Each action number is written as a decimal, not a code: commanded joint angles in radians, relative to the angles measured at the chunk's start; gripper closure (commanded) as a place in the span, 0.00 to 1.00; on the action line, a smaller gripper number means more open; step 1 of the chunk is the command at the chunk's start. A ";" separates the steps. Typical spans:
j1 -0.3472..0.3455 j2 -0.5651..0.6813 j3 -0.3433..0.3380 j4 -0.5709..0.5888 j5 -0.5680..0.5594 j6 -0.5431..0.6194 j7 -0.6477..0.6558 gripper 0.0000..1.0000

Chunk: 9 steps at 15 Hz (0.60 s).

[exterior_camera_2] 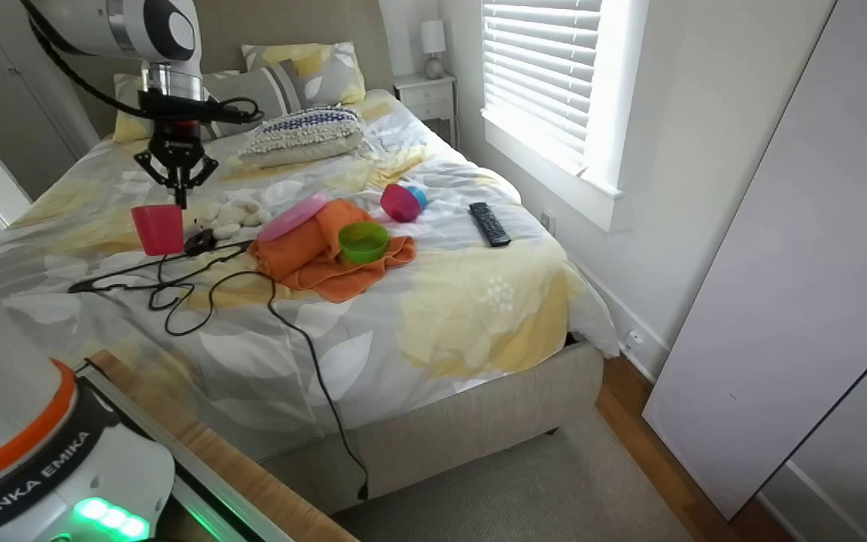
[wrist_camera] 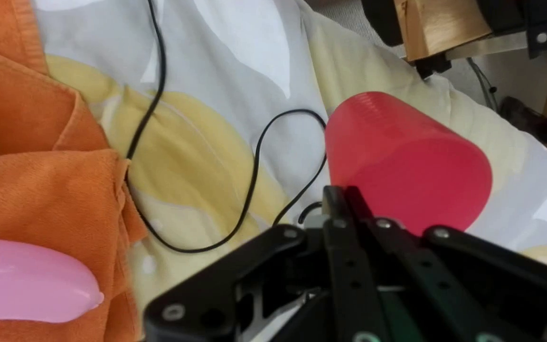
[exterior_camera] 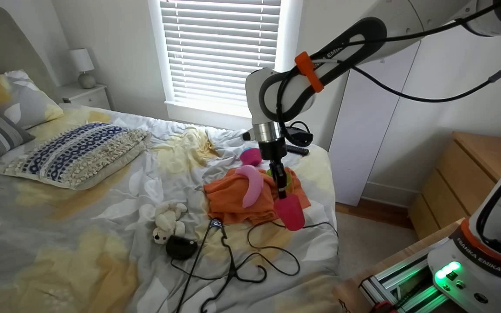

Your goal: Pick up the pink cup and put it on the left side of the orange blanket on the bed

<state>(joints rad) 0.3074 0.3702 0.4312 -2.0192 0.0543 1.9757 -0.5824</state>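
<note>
- In an exterior view, here I am: my gripper (exterior_camera: 282, 196), jaws all but together, has the pink cup (exterior_camera: 292, 214) by its rim, nothing else. The pick looks done! The cup hangs off the near right of the orange blanket (exterior_camera: 232, 201), clear of the bed (exterior_camera: 81, 226) as far as I can judge. On the left, a stuffed toy (exterior_camera: 168, 219) and a black hanger (exterior_camera: 232, 269) take up room.
- In an exterior view, the cup shows left of the blanket, apart from it. If that's the left meant, what remains is lowering and letting go. Hanger and black pouch (exterior_camera_2: 200, 242) lie close by the spot; on the blanket sit a pink banana-shaped toy (exterior_camera_2: 294, 217) and a green bowl (exterior_camera_2: 363, 245).
- In the wrist view, the cup sits at my tips, the blanket well off left, a black cable (wrist_camera: 162, 71) looping between. I'd call that loop the likeliest snag on the way down.
</note>
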 commanded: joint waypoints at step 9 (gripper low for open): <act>0.053 0.140 -0.080 -0.026 -0.049 0.668 0.256 0.99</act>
<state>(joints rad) 0.3234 0.4684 0.4032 -2.0359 0.0773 2.5319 -0.4235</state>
